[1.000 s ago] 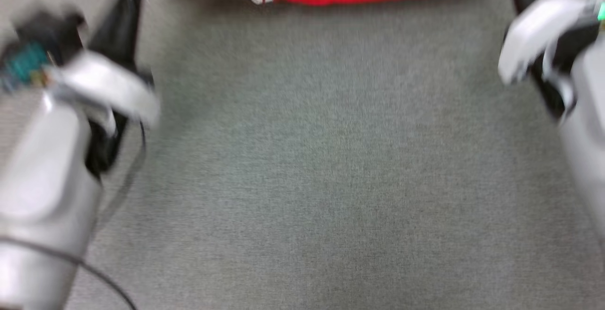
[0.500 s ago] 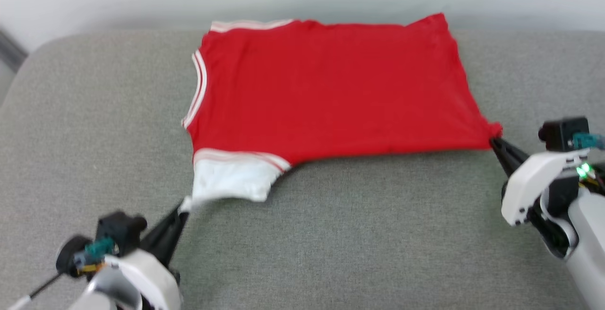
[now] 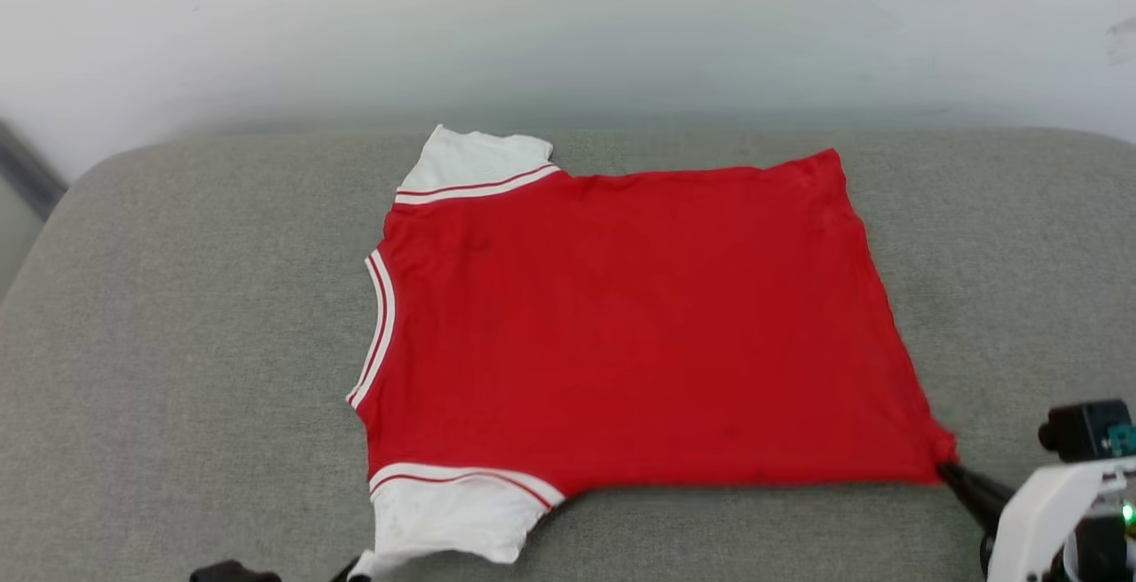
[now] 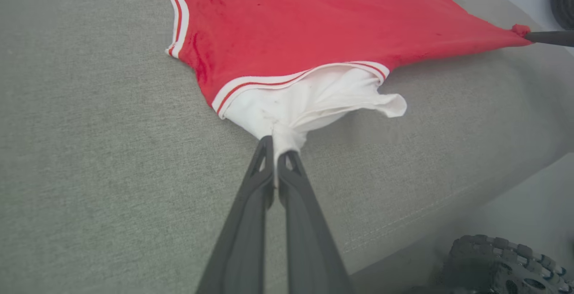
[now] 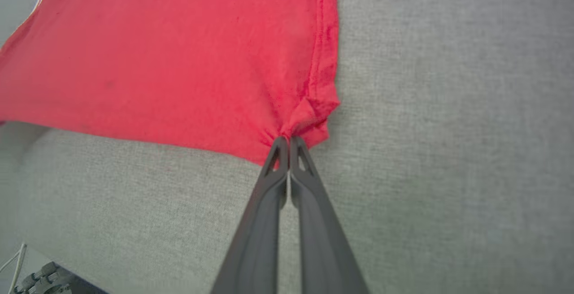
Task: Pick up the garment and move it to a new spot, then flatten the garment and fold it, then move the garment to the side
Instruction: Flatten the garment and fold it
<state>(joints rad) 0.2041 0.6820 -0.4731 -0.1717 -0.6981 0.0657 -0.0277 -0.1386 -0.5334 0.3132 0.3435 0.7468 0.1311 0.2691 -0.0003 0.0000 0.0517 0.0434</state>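
Item inspected: the garment (image 3: pixel 621 325), a red T-shirt with white sleeves. It lies spread flat on a grey fabric-covered cushion (image 3: pixel 177 316), with a pale wall (image 3: pixel 568 23) behind. The plain red side faces up. The striped collar (image 3: pixel 377 334) points to the robot's left and the hem to its right. The far sleeve (image 3: pixel 475 161) lies flat near the cushion's back edge. The near sleeve (image 3: pixel 448 520) lies at the front.

Left end effector (image 4: pixel 274 144): the fingers are closed together on a pinch of white cloth at the tip of the near sleeve. The sleeve is drawn to a point towards the fingers, and its free edge curls up beside them.

Right end effector (image 5: pixel 287 140): the fingers are closed tight on the near hem corner of the garment, where the red cloth bunches into small folds. In the head view its dark tip (image 3: pixel 950 473) meets that corner at the lower right.

The near edge of the garment runs taut between the two grip points. A knobbed wheel (image 4: pixel 502 262) shows below the cushion's front edge.
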